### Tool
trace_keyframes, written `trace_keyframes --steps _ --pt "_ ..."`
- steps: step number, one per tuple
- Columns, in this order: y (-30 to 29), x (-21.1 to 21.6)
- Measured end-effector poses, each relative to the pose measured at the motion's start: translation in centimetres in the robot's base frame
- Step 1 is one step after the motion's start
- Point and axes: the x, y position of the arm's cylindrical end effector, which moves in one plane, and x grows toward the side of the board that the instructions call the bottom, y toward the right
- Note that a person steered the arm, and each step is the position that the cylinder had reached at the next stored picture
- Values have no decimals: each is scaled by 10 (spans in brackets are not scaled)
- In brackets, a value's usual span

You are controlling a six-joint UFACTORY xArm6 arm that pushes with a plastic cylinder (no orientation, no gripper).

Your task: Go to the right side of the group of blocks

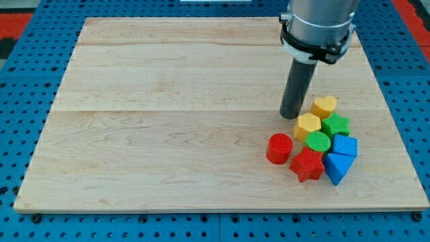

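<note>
No readable text, label or number anywhere.

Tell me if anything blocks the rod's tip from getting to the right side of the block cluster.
Yes. My tip sits at the cluster's upper left, with the yellow heart and green star directly between it and the right side. Bare board above the heart offers a way around.

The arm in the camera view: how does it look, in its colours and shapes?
The arm ends in a wide, round, silver-grey metal housing with a black ring around its lower edge. From it a straight, dark grey cylindrical rod runs down to my tip. No cables, markings or fingers are visible. The upper arm is cut off at the view's top.
</note>
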Motion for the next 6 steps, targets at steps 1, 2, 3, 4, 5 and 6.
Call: trace_keyframes --steps 1,2,3,4,5,6 --pt "-3 -41" --pt "-3 -42" --pt "-3 -42" --pt "-2 -53" --pt "-2 -56" --pt "78 -57"
